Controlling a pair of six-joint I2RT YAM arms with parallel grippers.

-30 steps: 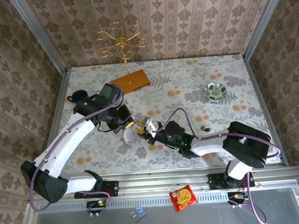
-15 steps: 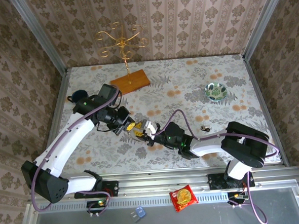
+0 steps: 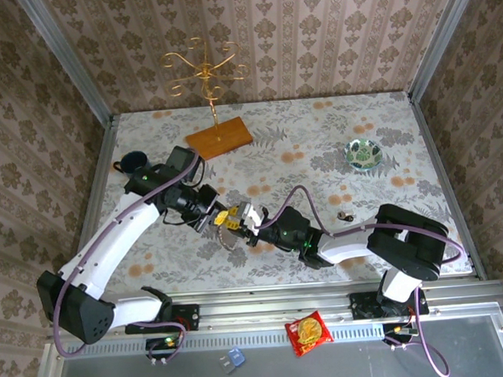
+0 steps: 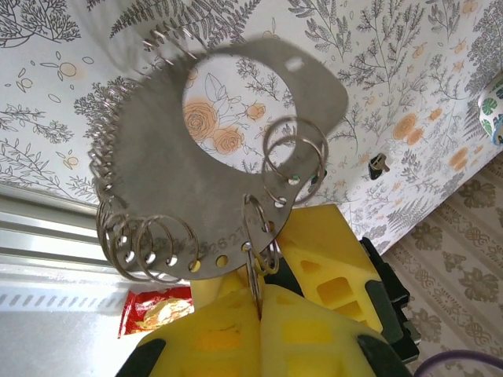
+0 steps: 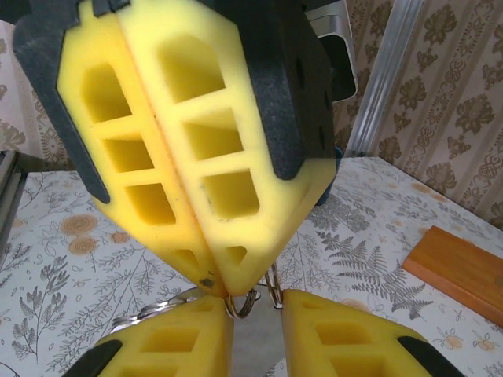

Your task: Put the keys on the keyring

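The keyring is a flat grey crescent plate with several small split rings along its edge, held above the table. My left gripper is shut on one small ring that hangs from the plate's lower edge. My right gripper meets it tip to tip, and its fingers stand a little apart with a couple of the small rings between them. The two grippers touch left of the table's centre. A tiny dark key lies on the cloth to the right. The green-headed key is out of view.
A gold hook stand on a wooden base stands at the back. A blue mug sits far left and a patterned bowl far right. A red snack packet lies beyond the near rail.
My left gripper has dipped a little and turned beside the right gripper. The plate has turned and still juts out below the two grippers.
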